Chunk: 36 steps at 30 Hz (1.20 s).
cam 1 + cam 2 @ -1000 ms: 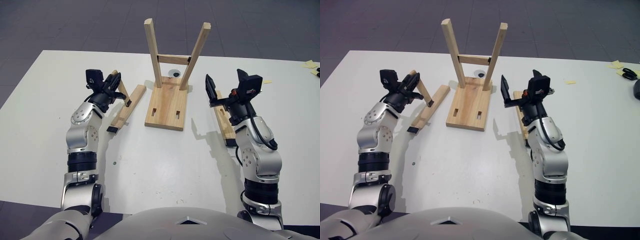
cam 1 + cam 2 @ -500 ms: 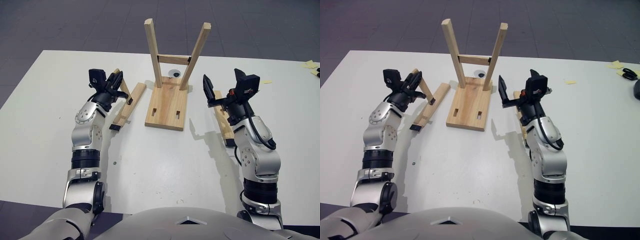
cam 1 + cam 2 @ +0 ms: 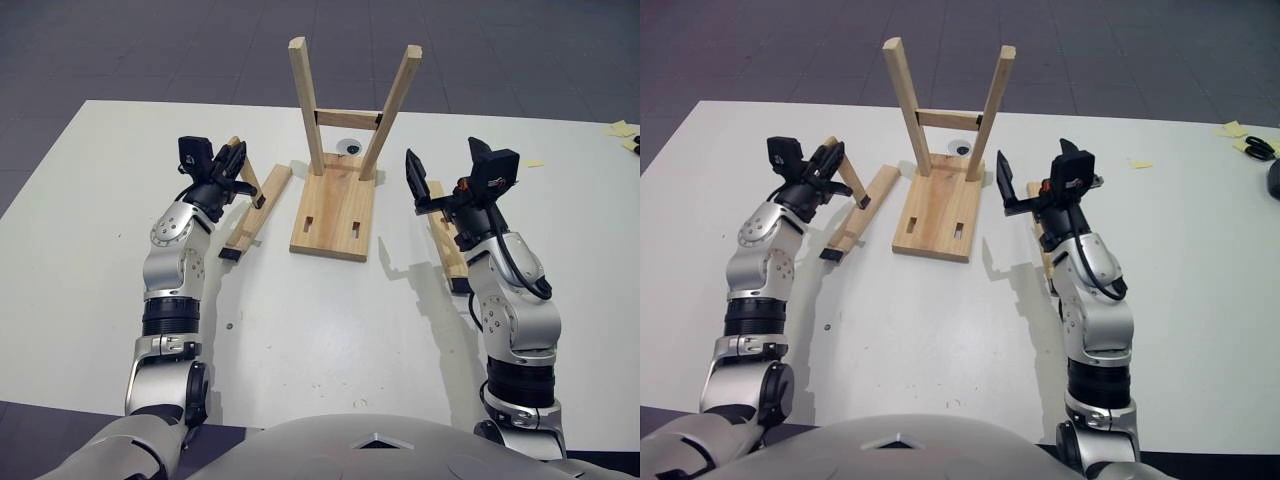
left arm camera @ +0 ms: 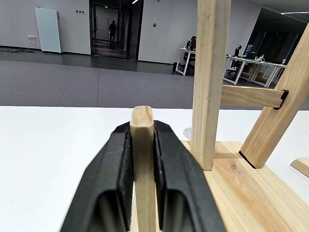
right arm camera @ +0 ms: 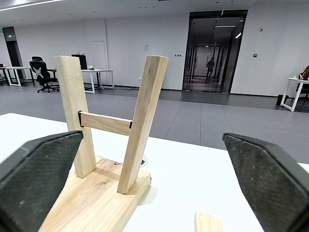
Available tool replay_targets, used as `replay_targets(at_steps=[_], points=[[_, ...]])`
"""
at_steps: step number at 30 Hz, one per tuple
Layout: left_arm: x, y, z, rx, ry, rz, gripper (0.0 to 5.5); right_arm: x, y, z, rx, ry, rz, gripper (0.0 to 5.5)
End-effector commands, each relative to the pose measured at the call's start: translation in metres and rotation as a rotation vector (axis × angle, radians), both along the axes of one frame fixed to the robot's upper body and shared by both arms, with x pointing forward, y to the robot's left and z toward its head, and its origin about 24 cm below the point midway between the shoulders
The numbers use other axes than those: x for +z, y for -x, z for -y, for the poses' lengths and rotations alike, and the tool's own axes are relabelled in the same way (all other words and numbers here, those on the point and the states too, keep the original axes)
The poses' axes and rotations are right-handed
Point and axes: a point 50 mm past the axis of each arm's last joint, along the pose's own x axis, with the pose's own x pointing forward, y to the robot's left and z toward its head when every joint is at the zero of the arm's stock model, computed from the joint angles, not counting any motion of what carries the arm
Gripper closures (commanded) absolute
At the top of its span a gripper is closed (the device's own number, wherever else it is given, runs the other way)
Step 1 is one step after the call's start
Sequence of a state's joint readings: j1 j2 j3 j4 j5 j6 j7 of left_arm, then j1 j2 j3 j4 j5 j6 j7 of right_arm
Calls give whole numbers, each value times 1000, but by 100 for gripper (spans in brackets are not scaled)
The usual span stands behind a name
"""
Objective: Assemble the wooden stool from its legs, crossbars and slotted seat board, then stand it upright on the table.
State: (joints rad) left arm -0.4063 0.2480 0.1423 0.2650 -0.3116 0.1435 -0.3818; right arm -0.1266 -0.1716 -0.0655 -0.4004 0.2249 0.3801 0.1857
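Gripping crossbar (image 4: 143, 159) tight in left jaws, just left of seat board (image 3: 335, 210). Holding right jaws wide above loose leg (image 3: 447, 245), right of board. Next, prob.: lift, line up w/ loose leg under it, press straight down, no twist. Via left wrist cam, wood pinched both sides; via head cam, slots + desk (image 3: 300, 330) layout.
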Motion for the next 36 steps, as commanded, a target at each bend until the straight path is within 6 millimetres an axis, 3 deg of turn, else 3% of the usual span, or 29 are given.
replay_targets(at_steps=[1,11,19,24,30,33,36], points=[[-41,22,4,-11,-31,-137,509,3,-2,0,0,2,9,10],[-92,70,1,64,-16,-295,509,8,-4,4,-7,12,24,10],[-112,89,13,15,-90,-347,509,12,-7,7,-8,26,37,10],[-107,74,11,7,-110,-338,509,13,-9,5,-2,27,41,10],[-86,48,-7,15,-140,-271,509,12,-9,4,1,28,41,10],[-89,46,-8,0,-152,-293,509,14,-11,3,1,26,49,10],[-105,54,-3,-31,-149,-385,509,15,-11,3,-4,25,54,10]])
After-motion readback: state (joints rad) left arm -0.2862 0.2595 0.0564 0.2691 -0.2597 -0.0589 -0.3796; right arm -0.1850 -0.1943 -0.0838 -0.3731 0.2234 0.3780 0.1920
